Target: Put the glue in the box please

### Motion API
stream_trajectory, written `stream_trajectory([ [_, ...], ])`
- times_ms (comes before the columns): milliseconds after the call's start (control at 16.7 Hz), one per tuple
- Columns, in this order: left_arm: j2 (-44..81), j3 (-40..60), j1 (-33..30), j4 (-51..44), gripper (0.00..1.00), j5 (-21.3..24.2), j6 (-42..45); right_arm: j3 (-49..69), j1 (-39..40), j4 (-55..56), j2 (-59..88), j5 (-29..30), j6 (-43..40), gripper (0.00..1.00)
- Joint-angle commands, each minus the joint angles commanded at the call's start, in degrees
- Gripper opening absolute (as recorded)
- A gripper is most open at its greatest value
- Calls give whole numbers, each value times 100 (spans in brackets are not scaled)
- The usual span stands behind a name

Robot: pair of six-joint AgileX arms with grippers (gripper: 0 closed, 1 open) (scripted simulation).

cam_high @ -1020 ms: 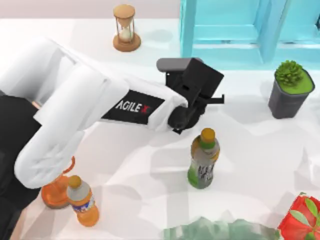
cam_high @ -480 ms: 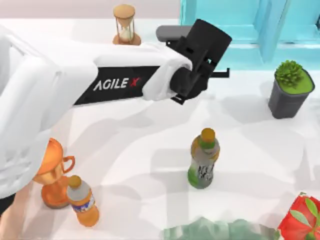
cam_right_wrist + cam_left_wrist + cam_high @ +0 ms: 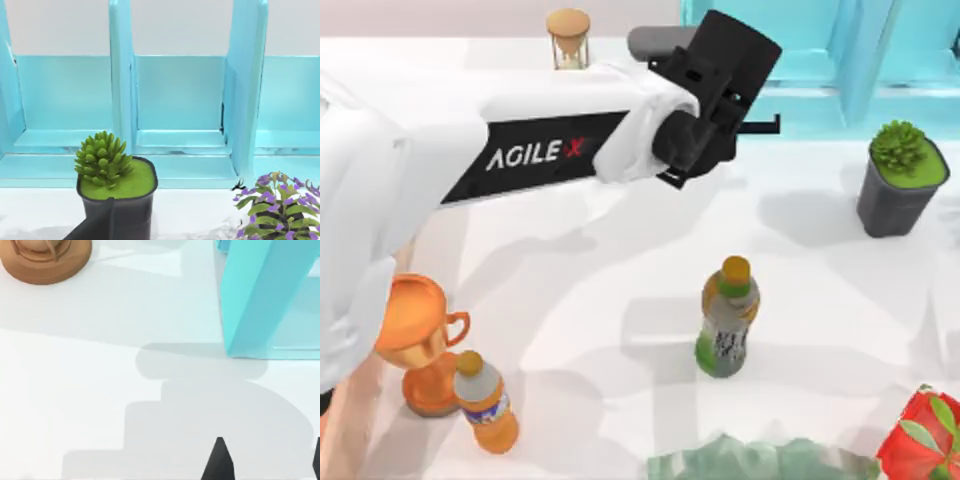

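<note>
The glue is out of view, but the box's edge shows at the left. My left gripper (image 3: 720,95) hangs over the back of the table, just left of the light blue frame (image 3: 800,50). In the left wrist view this gripper (image 3: 267,465) is open: two dark fingertips (image 3: 217,462) stand wide apart above bare white table with nothing between them. My right gripper (image 3: 100,225) shows as a dark tip in front of a plant pot, facing the blue frame (image 3: 180,100).
An hourglass (image 3: 567,35) stands at the back left of the gripper. A green-and-grey bottle (image 3: 727,318) stands mid-table. An orange soda bottle (image 3: 485,400) and an orange trophy (image 3: 415,340) are front left. A succulent pot (image 3: 900,180) and a red plant (image 3: 925,440) are on the right.
My left arm has swung from the table's middle toward the back, ending beside the blue frame. The trophy it covered now shows. The bottles have not moved.
</note>
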Motion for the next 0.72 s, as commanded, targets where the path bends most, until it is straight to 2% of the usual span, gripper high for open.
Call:
stream_trajectory([
  [120, -253, -227, 290, 3, 0, 232, 220, 0, 0, 0, 0, 0, 0, 100],
  [300, -877, -800, 1150, 3, 0, 848, 797, 0, 0, 0, 0, 0, 0, 100],
  [720, -3197, -3069, 4129, -54, 0, 3075, 2894, 0, 0, 0, 0, 0, 0, 100],
])
